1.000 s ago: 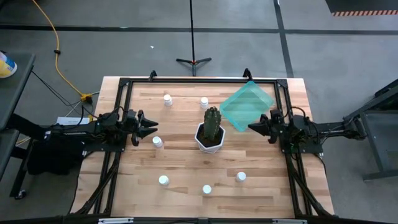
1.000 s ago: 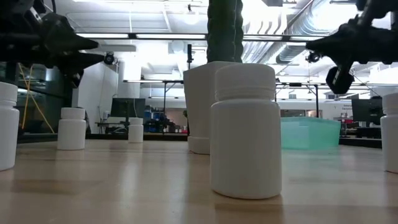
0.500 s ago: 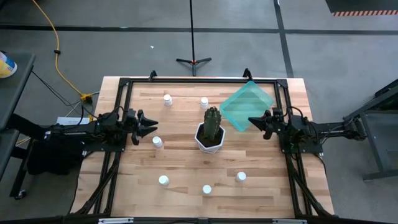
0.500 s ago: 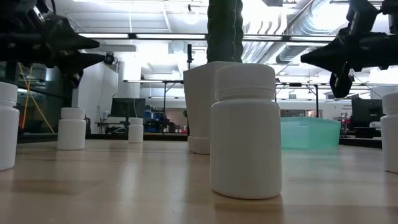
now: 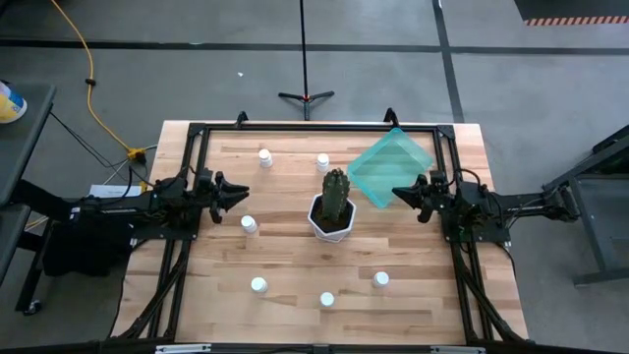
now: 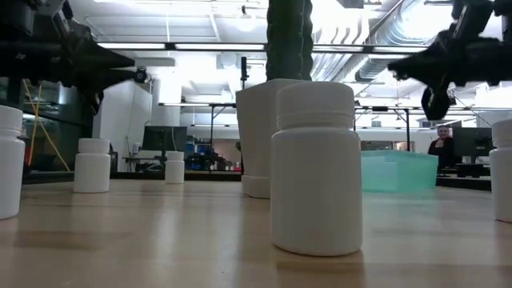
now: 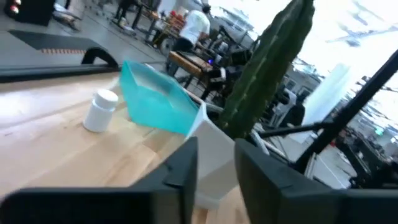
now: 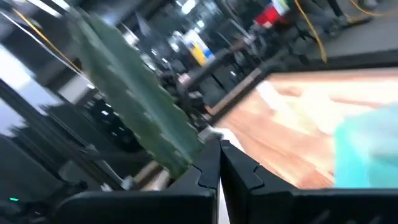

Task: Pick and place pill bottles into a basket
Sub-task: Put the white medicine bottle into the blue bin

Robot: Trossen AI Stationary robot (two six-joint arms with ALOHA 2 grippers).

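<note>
- In the high view the left gripper [image 5: 233, 190] hangs at centre-left of the frame, holding nothing. The nearest pill bottle [image 5: 250, 224] stands just below and a little to the right of its tips, upright, long axis vertical.
- The left wrist view shows its two dark fingers [image 7: 186, 165] with a narrow gap between them; I cannot tell whether that gap is wide enough for a bottle.
- The right gripper [image 5: 403, 194] sits at centre-right with its jaws shut and empty, tips over the lower edge of the teal basket [image 5: 390, 167].
- The basket lies in the upper right of the table and no bottle shows inside it.
- Between the left gripper and the basket stands the cactus pot [image 5: 332, 219], mid-frame. My judgement is that a loaded carry would have to go around or over it.
- Other bottles: two in the upper middle [image 5: 264, 156] [image 5: 322, 161], three along the lower edge [image 5: 257, 285] [image 5: 327, 299] [image 5: 380, 280]. The left arm looks nearer for most.
</note>
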